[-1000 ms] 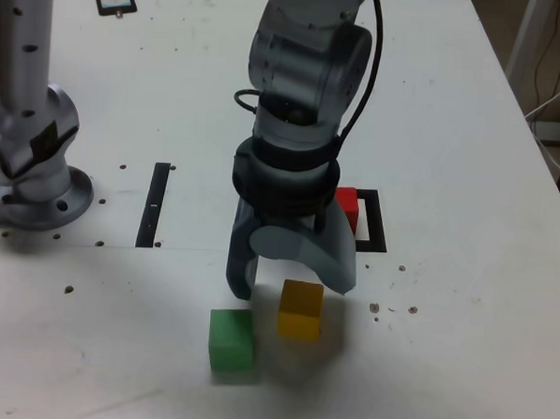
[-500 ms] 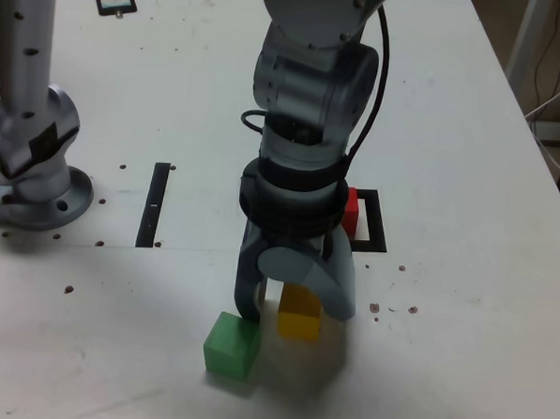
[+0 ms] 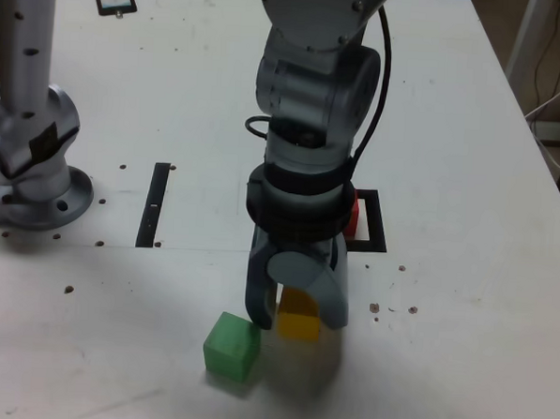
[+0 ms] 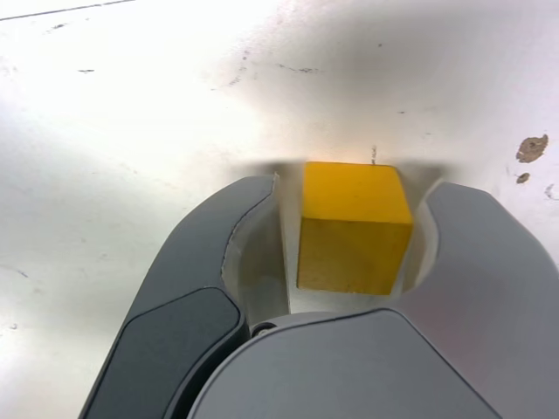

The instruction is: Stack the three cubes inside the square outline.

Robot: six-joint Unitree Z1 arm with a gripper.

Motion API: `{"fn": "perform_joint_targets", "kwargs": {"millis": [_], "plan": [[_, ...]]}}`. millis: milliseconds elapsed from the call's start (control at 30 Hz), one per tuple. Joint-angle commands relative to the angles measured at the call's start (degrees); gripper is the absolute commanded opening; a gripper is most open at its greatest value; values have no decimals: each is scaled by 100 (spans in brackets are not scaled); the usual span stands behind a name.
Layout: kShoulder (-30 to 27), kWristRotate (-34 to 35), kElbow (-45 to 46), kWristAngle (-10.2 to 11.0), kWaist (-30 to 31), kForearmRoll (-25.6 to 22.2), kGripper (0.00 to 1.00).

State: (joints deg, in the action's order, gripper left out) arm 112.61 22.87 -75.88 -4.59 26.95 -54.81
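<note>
The grey claw [image 3: 288, 315] straddles the small matte yellow cube [image 4: 354, 229] on the white counter [image 3: 472, 135], jaws narrowed close around it; whether they touch it cannot be told. The matte green cube [image 3: 231, 346] sits at the yellow cube's eight o'clock. The red cube [image 3: 351, 213] rests inside the black square outline [image 3: 371, 226] at one o'clock.

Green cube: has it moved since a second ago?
Yes. The green cube has turned and slid slightly toward the exterior view's bottom edge, away from the black strip.
</note>
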Motion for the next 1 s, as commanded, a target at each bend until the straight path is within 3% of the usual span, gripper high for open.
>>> {"fn": "perform_joint_targets", "kwargs": {"millis": [0, 200, 500, 600, 800, 967], "plan": [[42, 11, 13, 34, 3, 82, 18], [49, 3, -15, 146, -6, 109, 15], [-143, -188, -163, 259, -88, -250, 15], [-387, -213, -293, 470, -124, -606, 15], [-971, -299, -988, 927, -425, -1846, 15], [-1080, -688, -1535, 1409, -927, -2060, 15]]}}
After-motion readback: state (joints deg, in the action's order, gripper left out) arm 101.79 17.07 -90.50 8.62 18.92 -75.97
